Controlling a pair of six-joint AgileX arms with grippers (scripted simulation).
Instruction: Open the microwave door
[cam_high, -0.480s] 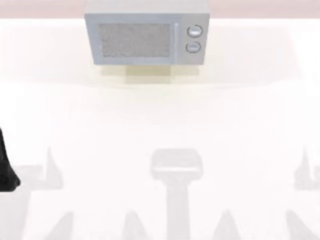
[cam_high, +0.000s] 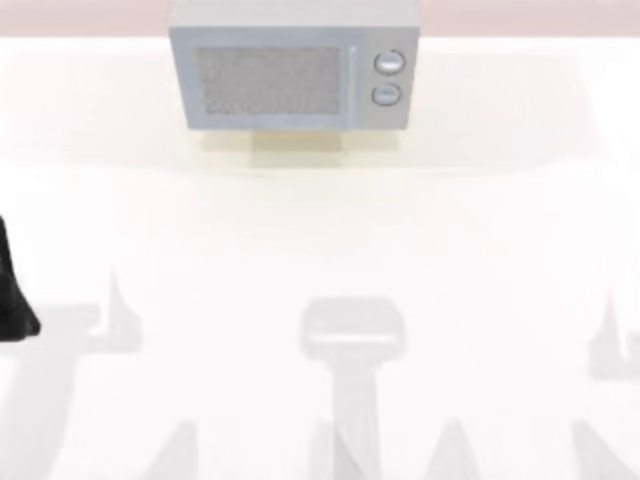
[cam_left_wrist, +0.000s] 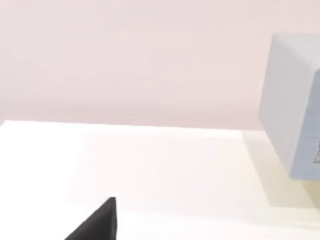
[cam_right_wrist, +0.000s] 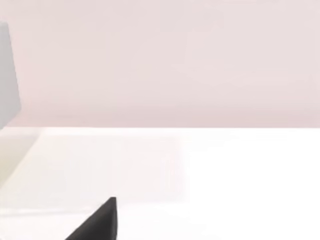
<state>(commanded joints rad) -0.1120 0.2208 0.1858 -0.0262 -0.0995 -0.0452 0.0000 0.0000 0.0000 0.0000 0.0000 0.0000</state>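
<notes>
Your door (cam_high: 270, 80) sits shut at upper centre, left gripper (cam_high: 15, 320) far off at the left edge; its opening I cannot tell. Approach askew and you could shove the microwave (cam_high: 293, 65) back.

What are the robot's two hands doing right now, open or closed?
Left hand: at the table's left edge, far from the microwave; cannot be told.
Right hand: not visible from above; cannot be told.
</notes>
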